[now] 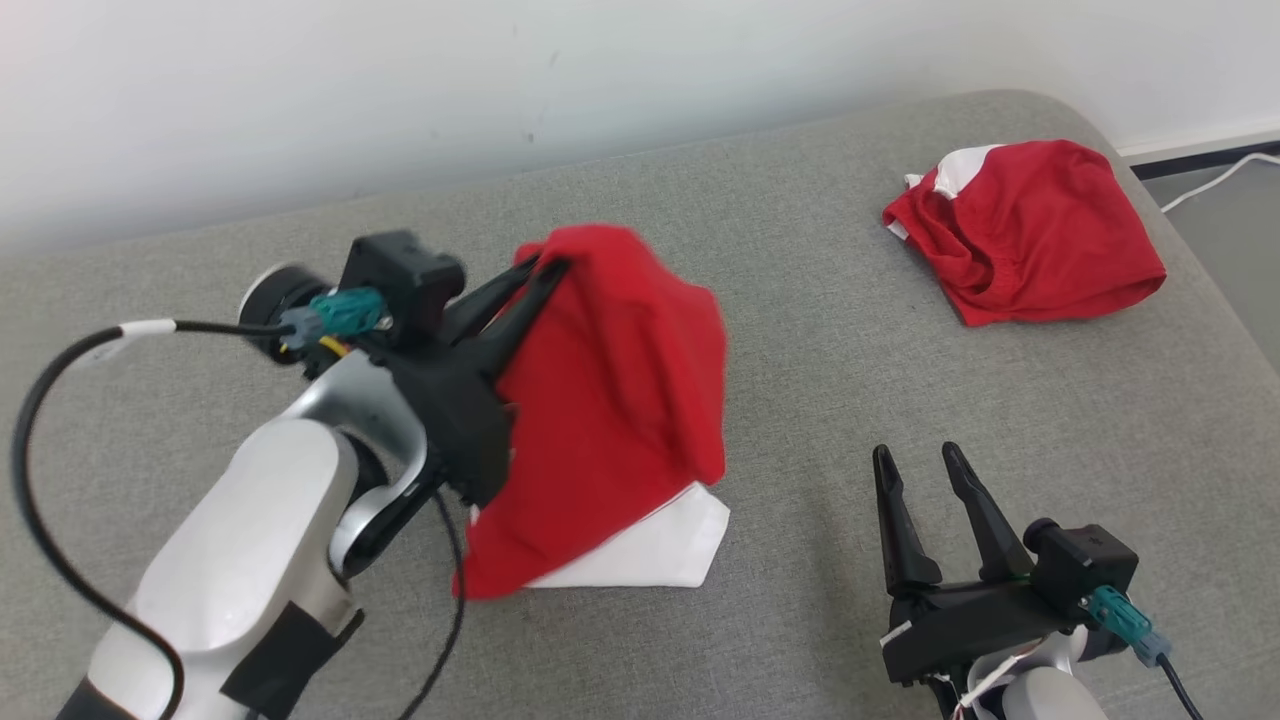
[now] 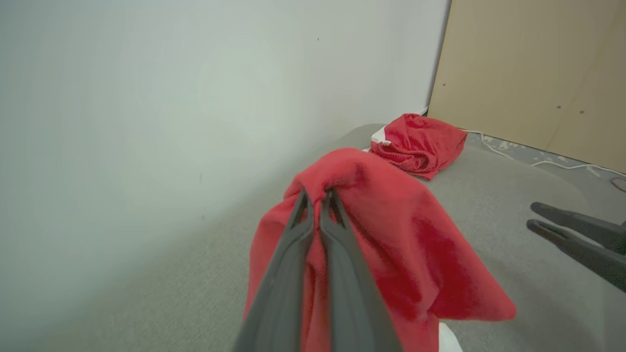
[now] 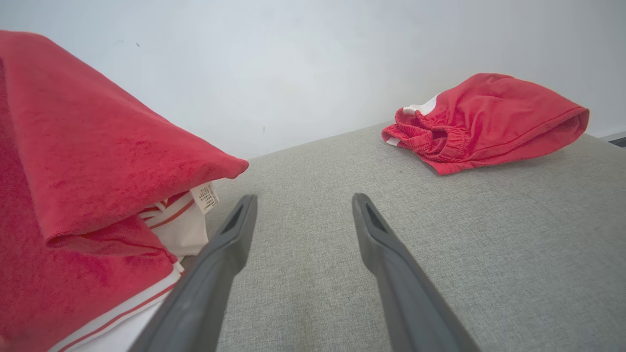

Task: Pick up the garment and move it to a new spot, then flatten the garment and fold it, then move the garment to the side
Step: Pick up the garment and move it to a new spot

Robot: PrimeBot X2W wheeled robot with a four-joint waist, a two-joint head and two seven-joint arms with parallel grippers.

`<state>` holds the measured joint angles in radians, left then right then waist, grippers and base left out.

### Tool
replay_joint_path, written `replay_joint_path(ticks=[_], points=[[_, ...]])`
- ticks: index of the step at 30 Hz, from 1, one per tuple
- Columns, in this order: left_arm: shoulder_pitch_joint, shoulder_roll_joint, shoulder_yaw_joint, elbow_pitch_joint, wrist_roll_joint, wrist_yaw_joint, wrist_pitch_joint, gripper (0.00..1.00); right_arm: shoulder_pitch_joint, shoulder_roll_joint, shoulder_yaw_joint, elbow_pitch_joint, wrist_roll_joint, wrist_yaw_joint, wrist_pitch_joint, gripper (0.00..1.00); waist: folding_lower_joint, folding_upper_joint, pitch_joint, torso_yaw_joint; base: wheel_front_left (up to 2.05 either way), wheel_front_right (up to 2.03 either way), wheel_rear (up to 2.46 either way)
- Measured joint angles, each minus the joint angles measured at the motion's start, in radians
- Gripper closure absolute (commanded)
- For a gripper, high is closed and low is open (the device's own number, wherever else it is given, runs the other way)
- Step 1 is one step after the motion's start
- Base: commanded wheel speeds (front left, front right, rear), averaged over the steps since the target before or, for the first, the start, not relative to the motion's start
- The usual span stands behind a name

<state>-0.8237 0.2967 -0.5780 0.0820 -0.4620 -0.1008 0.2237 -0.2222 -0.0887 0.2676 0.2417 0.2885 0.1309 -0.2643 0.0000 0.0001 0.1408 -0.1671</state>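
The left pincer (image 1: pixel 545 268) is pinching a top fold of the red garment (image 1: pixel 620 390), which hangs limp over the middle of the grey cushion (image 1: pixel 850 400), its white hem touching down. It looks soft and light and will likely sag and swing. The loose lower corner suits the spread right pincer (image 1: pixel 915 458) near the front edge. Another red garment (image 1: pixel 1025 235) occupies the far right corner, with open room between.

The grey fabric surface (image 1: pixel 860 400) before me has a rounded far corner on my right, where a crumpled red piece of clothing (image 1: pixel 1025 235) lies. Near the middle, well apart from it, the white lower end of the red garment (image 1: pixel 610 400) rests on the fabric.
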Motion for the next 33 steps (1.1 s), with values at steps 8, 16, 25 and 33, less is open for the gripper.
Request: replay_joint_path(ticks=[8, 16, 25, 33], points=[[-0.008, 0.022, -0.019, 0.294, 0.059, -0.012, -0.187, 1.00, -0.020, 0.004, 0.026, 0.005, 0.003, 0.000, 0.000, 0.00, 0.0000, 0.0000, 0.005, -0.021, 0.00, 0.00, 0.00], [-0.050, -0.018, -0.057, 0.540, 0.071, -0.021, -0.333, 0.50, -0.026, 0.004, 0.030, 0.010, 0.010, 0.000, 0.000, 0.00, 0.0000, 0.0000, 0.022, -0.043, 0.00, 0.00, 0.00], [-0.016, -0.092, -0.091, 0.610, -0.014, -0.027, -0.395, 0.00, -0.007, 0.004, 0.010, 0.022, 0.009, 0.000, 0.000, 0.00, 0.0000, 0.0000, -0.005, -0.025, 0.00, 0.00, 0.00], [0.144, -0.118, -0.096, 0.442, -0.062, 0.018, -0.433, 0.00, 0.033, 0.006, -0.009, 0.023, 0.002, 0.000, 0.000, 0.00, 0.0000, -0.0001, -0.039, 0.026, 0.00, 0.00, 0.00]])
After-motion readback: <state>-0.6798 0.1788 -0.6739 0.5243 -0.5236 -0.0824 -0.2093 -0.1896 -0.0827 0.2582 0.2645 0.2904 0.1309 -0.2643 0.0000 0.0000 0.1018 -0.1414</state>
